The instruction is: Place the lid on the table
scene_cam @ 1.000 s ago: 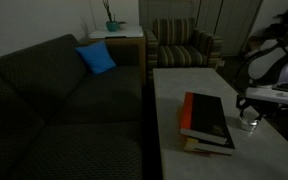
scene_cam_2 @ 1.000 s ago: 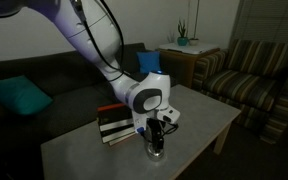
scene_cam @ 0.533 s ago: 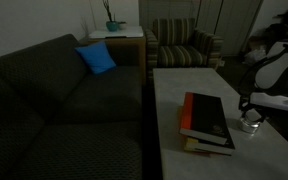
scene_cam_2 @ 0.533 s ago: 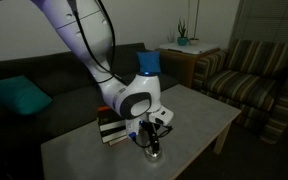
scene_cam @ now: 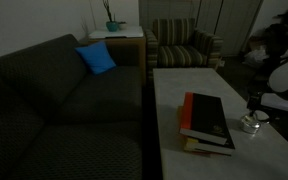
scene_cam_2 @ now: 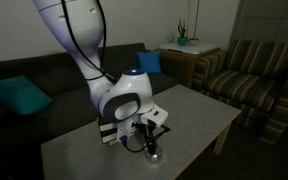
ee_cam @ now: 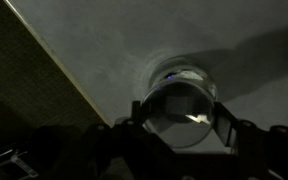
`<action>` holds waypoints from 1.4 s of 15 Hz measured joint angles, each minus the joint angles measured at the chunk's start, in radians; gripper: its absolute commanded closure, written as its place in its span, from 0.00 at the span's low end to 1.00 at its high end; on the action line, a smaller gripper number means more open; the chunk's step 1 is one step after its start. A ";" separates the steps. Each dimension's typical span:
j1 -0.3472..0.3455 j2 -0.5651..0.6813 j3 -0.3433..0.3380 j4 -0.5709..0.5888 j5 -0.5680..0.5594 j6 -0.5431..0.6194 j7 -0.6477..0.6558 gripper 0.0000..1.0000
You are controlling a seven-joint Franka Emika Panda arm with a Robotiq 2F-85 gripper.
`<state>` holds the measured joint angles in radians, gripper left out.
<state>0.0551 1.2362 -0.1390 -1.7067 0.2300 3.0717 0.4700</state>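
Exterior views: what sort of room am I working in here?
Probably a living room or lounge: a dark sofa with a blue cushion, a striped armchair at the far end, and a low table beside the sofa.

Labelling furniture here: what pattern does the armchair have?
Striped, greenish and tan; the armchair shows it best in an exterior view.
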 measured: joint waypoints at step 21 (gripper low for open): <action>-0.099 0.238 0.063 0.439 -0.033 -0.582 -0.142 0.55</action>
<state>-0.0436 1.4739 -0.0762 -1.2675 0.1970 2.4896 0.3282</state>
